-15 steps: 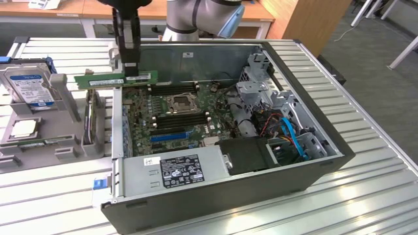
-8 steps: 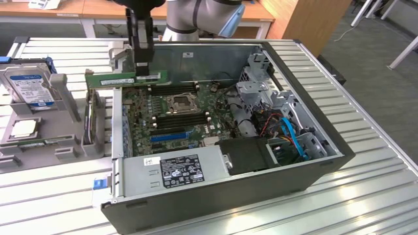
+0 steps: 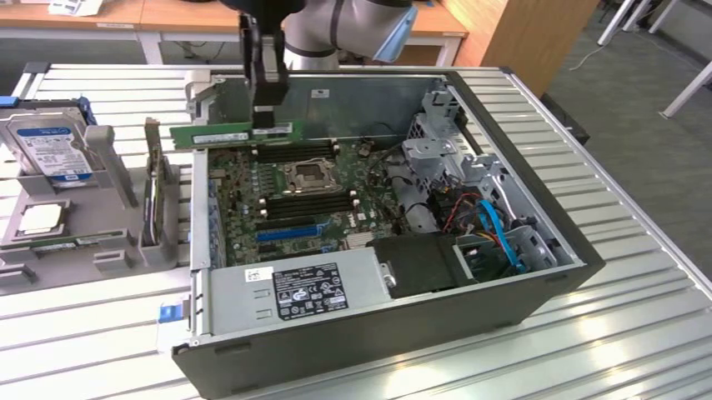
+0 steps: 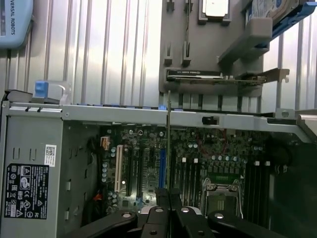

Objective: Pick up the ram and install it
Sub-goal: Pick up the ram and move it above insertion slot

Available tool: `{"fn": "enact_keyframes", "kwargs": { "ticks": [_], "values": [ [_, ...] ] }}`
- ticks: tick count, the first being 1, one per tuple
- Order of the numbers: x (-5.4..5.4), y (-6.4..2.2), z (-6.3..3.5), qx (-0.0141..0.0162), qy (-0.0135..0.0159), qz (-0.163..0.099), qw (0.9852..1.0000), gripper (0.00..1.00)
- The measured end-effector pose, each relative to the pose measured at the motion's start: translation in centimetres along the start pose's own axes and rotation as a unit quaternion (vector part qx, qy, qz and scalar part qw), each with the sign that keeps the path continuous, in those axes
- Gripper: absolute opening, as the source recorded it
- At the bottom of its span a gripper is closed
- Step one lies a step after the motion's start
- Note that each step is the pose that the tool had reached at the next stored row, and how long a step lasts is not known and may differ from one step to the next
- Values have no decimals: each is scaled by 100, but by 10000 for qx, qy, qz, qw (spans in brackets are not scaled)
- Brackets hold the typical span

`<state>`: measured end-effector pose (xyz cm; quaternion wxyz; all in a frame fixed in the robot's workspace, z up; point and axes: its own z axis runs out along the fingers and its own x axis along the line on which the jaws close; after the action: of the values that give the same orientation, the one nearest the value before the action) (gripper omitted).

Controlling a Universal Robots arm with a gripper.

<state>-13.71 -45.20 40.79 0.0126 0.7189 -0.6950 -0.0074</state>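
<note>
The ram (image 3: 228,132) is a thin green stick held level above the far end of the open computer case (image 3: 534,292). My gripper (image 3: 265,121) is shut on its end toward the exterior view's right. It hangs over the case's far left corner, just beyond the black memory slots (image 3: 295,152) on the motherboard (image 3: 239,212). In the wrist view the ram (image 4: 169,139) shows edge-on as a thin upright line between my fingertips (image 4: 159,198), above the motherboard and beside the blue expansion slot (image 4: 162,166). The CPU socket (image 3: 306,175) lies between two banks of slots.
A grey fixture tray (image 3: 106,250) at the exterior view's left holds a hard drive (image 3: 50,150), an upright card (image 3: 153,192) and a processor (image 3: 39,218). The power supply (image 3: 300,287) fills the case's near end. Drive cages and blue cables (image 3: 495,229) crowd its right side.
</note>
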Motion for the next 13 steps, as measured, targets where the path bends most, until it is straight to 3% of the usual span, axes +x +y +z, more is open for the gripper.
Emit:
{"fn": "enact_keyframes", "kwargs": {
  "ticks": [13],
  "values": [
    [11, -329, -9, 0, -1, -1, 10000, 12]
  ]
}}
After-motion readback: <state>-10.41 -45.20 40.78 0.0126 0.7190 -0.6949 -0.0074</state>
